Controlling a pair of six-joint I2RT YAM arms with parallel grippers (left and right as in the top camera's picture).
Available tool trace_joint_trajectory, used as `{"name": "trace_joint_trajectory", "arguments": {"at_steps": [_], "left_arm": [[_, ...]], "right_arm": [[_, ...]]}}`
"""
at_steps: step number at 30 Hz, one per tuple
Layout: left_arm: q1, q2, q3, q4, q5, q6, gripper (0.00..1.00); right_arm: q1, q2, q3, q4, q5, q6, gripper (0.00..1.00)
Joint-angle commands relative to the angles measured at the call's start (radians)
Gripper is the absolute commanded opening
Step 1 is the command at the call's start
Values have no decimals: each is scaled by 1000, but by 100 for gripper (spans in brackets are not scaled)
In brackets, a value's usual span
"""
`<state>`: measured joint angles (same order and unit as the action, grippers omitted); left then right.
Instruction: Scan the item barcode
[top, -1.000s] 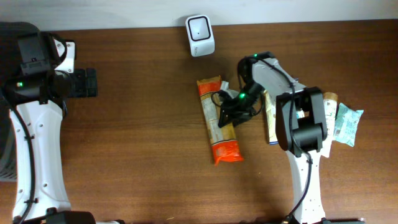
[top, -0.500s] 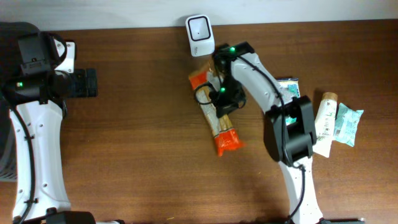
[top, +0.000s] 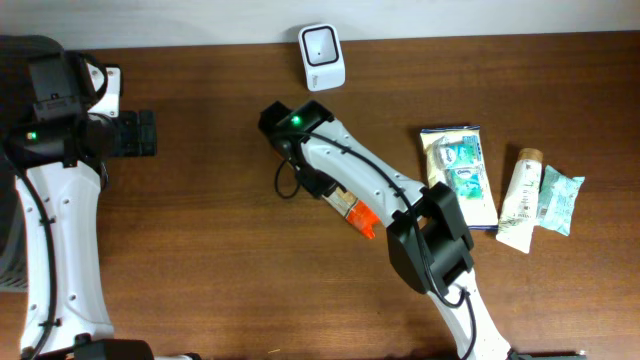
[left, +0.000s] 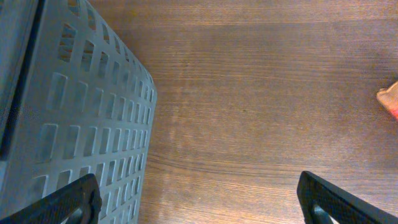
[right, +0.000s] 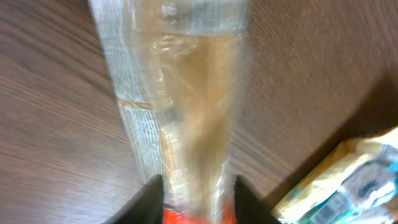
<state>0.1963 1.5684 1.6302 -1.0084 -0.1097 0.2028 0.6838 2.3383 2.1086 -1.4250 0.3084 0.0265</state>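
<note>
Dark wood tabletop (top: 200, 250), and near the scanner (top: 322, 57) the right gripper (right: 199, 194) is letting go of the snack packet (right: 180, 93), its length slanting away from the scanner.

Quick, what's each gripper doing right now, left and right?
Left gripper: open, holding nothing.
Right gripper: opening, letting go of the snack packet.

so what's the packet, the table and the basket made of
The packet: thin plastic film, glossy, part clear with an orange end; it glints and crinkles. The table: wood or wood-look laminate, brown grain, slight sheen. The basket: likely moulded grey plastic, matte, with rows of slots.
</note>
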Motion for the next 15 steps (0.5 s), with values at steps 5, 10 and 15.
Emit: {"name": "trace_joint_trajectory", "arguments": {"at_steps": [5,10,15], "left_arm": [[5,-11,13,1,-3,12,99],[5,-11,13,1,-3,12,99],[5,-11,13,1,-3,12,99]], "right_arm": [[-137,-32,22,-38,-352,-66,57],[-277,-37,22,-34,-460,-144,63],[-413,11,-8,16,-681,-334,78]]}}
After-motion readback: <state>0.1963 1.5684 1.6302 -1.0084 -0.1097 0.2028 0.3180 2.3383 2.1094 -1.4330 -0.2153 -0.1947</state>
